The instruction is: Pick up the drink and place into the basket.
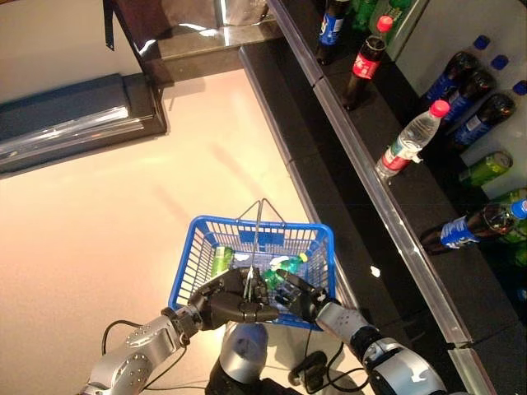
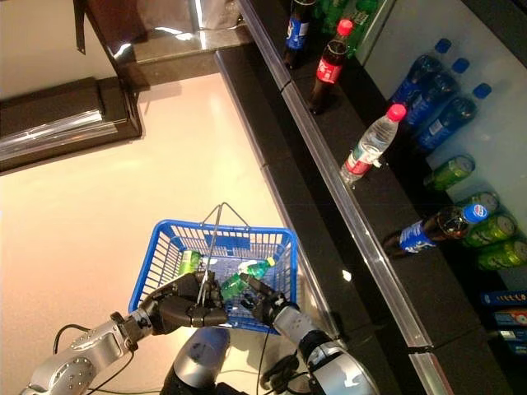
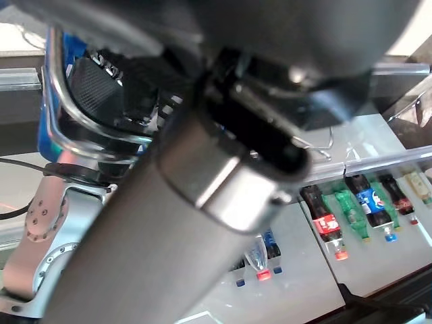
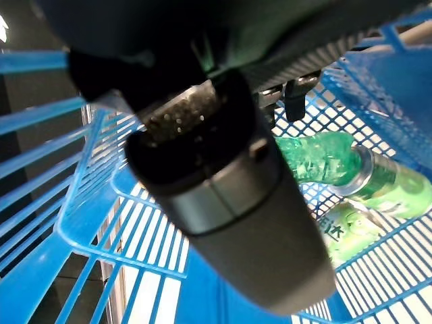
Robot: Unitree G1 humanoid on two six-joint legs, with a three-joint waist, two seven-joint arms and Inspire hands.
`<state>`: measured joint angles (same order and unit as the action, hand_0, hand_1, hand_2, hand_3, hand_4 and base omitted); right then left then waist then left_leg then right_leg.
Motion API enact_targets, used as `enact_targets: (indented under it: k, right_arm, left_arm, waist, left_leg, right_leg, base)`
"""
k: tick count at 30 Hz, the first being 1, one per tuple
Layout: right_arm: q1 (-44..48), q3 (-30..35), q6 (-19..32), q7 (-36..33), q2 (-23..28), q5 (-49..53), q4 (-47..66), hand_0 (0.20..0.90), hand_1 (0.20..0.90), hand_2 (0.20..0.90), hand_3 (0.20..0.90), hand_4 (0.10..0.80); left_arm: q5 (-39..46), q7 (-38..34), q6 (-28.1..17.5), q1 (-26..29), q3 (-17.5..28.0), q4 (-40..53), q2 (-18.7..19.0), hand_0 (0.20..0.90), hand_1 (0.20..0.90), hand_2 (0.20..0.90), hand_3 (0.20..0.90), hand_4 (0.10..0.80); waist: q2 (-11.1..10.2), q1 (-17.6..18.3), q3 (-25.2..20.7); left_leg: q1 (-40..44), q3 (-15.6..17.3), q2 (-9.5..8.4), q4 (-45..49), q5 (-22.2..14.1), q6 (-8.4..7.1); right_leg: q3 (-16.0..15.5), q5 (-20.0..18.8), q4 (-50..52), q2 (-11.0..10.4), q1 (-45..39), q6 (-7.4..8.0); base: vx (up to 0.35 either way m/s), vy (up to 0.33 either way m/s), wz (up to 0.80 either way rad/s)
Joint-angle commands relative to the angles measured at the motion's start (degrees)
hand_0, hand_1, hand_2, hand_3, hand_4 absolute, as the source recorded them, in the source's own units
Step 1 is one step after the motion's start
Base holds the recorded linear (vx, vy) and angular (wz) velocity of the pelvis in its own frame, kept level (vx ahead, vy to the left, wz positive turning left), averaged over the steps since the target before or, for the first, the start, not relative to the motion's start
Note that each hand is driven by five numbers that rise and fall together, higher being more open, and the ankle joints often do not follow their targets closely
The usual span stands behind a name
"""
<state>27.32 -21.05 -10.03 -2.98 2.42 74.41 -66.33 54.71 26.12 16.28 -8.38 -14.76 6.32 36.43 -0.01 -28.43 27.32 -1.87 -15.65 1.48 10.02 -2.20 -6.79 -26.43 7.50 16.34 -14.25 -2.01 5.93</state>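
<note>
A blue wire basket [image 1: 317,247] is seen from above, over a pale floor [image 1: 107,222], with its thin metal handles [image 1: 260,216] raised. The left hand [image 1: 226,300] is curled round the basket's raised metal handle, gripping it. The right hand [image 1: 298,296] reaches over the near rim into the basket; its fingers are open, not closed on anything, though they are largely hidden from above and blurred in its own wrist view.

Inside the basket, a green plastic bottle [image 1: 284,269] with a yellowish cap lies on its side, just beyond the right hand's fingertips. A green can [image 1: 221,259] lies beside it, toward the left hand's side of the basket. In the right wrist view the green bottle [image 4: 324,158] is seen lying on the basket's mesh floor, close past the hand.

To the right of the basket, a dark shelf [image 1: 370,132] with a metal edge carries more drinks: a clear water bottle [image 1: 409,141] with a red cap and red label, a dark cola bottle [image 1: 362,72] with a red label, and a dark bottle [image 1: 465,228] with a blue label standing upright. Label print is too small to be read.
</note>
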Motion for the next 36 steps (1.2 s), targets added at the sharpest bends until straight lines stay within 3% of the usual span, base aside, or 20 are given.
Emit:
enact_targets:
  k: [1, 10, 17, 22, 31, 36]
  right_arm:
    - [-2.43, -2.03, 0.97, 2.60, -3.68, -0.08, 0.82, 0.900, 0.900, 0.900, 0.900, 0.800]
    - [-8.13, -4.01, 5.96, 5.49, -3.19, 0.51, 9.77, 0.900, 0.900, 0.900, 0.900, 0.800]
    - [-20.83, -10.65, 11.46, 3.23, 0.14, -3.76, 37.55, 0.900, 0.900, 0.900, 0.900, 0.800]
    - [-29.34, -12.59, 10.77, 5.58, 6.94, -8.15, 57.57, 0.900, 0.900, 0.900, 0.900, 0.800]
    - [-34.87, -10.18, 9.05, 12.03, 14.16, -11.96, 71.12, 0.900, 0.900, 0.900, 0.900, 0.800]
    - [-38.13, -6.56, 9.68, 12.31, 16.93, -17.14, 73.69, 0.900, 0.900, 0.900, 0.900, 0.800]
  left_arm:
    - [9.16, 9.48, -8.35, 5.71, 1.83, 22.83, -6.73, 0.300, 0.300, 0.300, 0.200, 0.100]
    - [6.08, 9.23, -7.74, 3.01, 3.59, 21.19, -6.61, 0.300, 0.300, 0.300, 0.200, 0.100]
    - [1.11, 8.58, -11.66, -1.88, 6.87, 17.71, -7.08, 0.300, 0.300, 0.300, 0.200, 0.100]
    - [-3.27, 4.24, -17.55, -5.78, 7.20, 12.15, -8.07, 0.300, 0.300, 0.300, 0.200, 0.100]
    - [-11.22, -5.54, -24.47, -11.11, 6.60, 1.92, -7.98, 0.300, 0.300, 0.300, 0.200, 0.100]
    - [-11.73, -13.46, -25.19, -13.77, 7.85, -4.64, -9.16, 0.300, 0.300, 0.300, 0.200, 0.100]
  waist:
    - [0.68, -0.52, -8.30]
    - [-0.80, 0.44, -9.47]
    - [-2.04, 3.32, -10.27]
    - [-3.21, 6.89, -10.77]
    - [-5.10, 11.15, -14.12]
    - [-5.40, 13.60, -16.01]
  left_leg:
    - [-4.74, 0.68, -2.36, 1.57, 3.80, 2.68]
    - [-3.04, 1.64, -1.23, 1.01, 3.47, 2.72]
    - [-1.56, 3.14, -0.14, -0.88, 3.44, 2.62]
    - [-0.31, 5.07, 0.84, -2.47, 3.50, 2.57]
    - [3.50, 7.94, 1.87, -5.91, 3.35, 2.60]
    - [5.61, 10.30, 2.23, -7.69, 2.93, 2.82]
  right_leg:
    - [0.79, -4.97, -6.21, 3.93, -5.72, -0.95]
    - [1.47, -5.50, -6.77, 4.49, -6.77, -0.12]
    - [2.35, -5.57, -7.60, 4.82, -6.71, 0.76]
    - [3.84, -5.65, -8.34, 5.36, -6.32, 1.34]
    - [6.66, -5.90, -11.05, 6.16, -7.41, 1.92]
    - [9.05, -6.84, -13.59, 6.02, -7.89, 2.60]
  base:
    - [0.080, -0.020, 0.12]
    - [0.055, -0.029, 0.01]
    - [-0.013, -0.020, -0.06]
    - [-0.054, -0.026, -0.13]
    - [-0.003, -0.008, -0.18]
    - [-0.011, 0.049, -0.20]
